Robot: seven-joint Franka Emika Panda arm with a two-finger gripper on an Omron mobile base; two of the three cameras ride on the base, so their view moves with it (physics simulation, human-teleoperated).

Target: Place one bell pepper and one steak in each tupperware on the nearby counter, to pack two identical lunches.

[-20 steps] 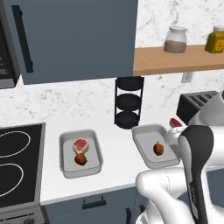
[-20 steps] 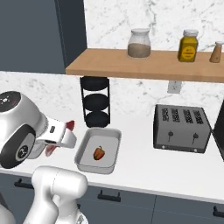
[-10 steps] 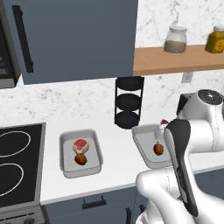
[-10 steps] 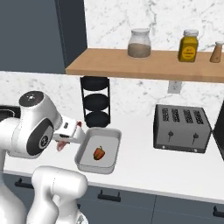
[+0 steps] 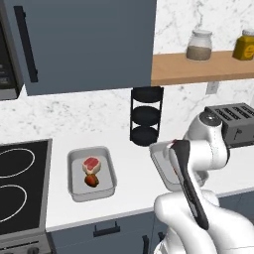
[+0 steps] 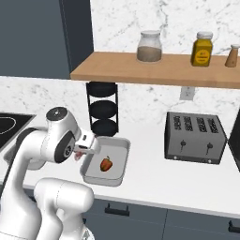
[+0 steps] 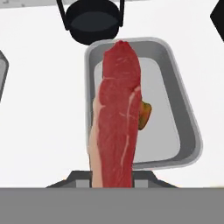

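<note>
White counter under a wooden shelf bears two tupperwares; claw grips a steak.

Smooth matt grey tupperware, marbled red steak, white matt counter, wooden shelf

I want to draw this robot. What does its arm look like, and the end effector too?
The arm is glossy white, made of fat rounded tube sections like bent pipes, with dark grey rings and a dark grey round cap at the joints. A dark stripe runs along one link in the left base view. The end effector is a small white boxy block. No loose cables show.
</note>
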